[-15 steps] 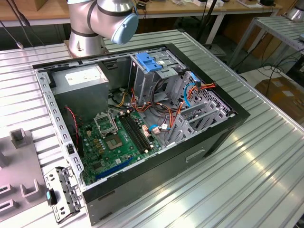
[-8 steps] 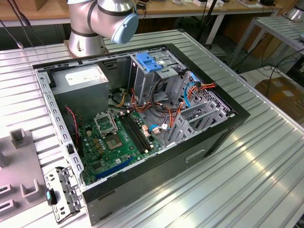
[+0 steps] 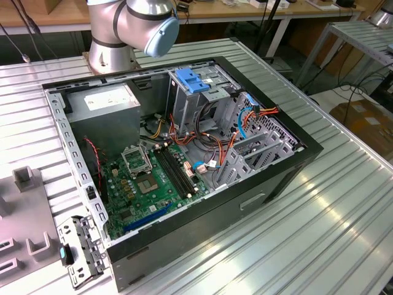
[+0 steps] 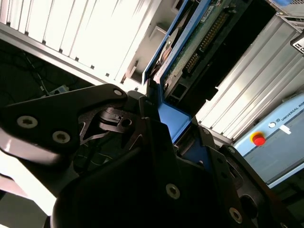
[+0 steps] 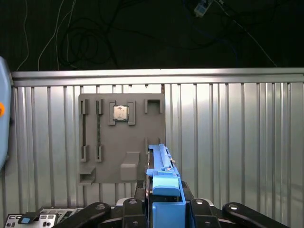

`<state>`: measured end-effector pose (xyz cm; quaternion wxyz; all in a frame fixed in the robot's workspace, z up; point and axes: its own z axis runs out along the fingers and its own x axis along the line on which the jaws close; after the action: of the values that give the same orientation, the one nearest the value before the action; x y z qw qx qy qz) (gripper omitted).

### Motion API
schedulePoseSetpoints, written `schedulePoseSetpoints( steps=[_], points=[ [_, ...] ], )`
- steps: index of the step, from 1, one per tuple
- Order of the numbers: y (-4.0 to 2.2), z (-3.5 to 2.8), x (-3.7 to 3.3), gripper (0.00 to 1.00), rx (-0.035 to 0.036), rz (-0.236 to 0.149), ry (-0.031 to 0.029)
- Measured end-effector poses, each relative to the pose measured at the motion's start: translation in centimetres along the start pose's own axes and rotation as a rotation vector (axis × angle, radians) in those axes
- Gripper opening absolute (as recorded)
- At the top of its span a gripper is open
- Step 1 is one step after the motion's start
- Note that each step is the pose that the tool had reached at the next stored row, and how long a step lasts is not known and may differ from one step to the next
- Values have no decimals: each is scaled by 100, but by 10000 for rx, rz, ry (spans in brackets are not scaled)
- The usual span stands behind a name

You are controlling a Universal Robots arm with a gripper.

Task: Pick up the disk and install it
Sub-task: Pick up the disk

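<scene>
The hand (image 5: 164, 211) is clenched on the disk (image 5: 159, 159), its black fingers (image 5: 95, 209) pressing the blue carrier rails from either side. In the first wrist view the disk stands edge-on, reaching out from the hand over the ribbed metal counter (image 5: 237, 142). Beyond it lies a grey holder plate (image 5: 95, 161) with a small square chip (image 5: 120, 113) seated in one pocket. In the second wrist view the disk (image 4: 190, 52) shows its green circuit-board face and connector row inside the blue frame, with the hand (image 4: 173, 123) gripping its near end. In the exterior view an open computer case (image 3: 202, 239) lies on the counter (image 3: 331, 233), with the arm (image 3: 132, 24) rising behind it. Inside sit a green motherboard (image 3: 153, 178), a grey metal box (image 3: 104, 101) with a white sticker, a light-blue bracket (image 3: 193, 81) on the drive cage, and a tangle of orange and blue cables (image 3: 245, 120)
</scene>
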<state>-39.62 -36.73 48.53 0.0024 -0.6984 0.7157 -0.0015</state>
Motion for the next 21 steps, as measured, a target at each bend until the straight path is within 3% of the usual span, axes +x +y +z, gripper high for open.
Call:
schedulePoseSetpoints(
  steps=[21],
  points=[
    [-170, 1, -4, 37, 0, 0, 0]
  ],
)
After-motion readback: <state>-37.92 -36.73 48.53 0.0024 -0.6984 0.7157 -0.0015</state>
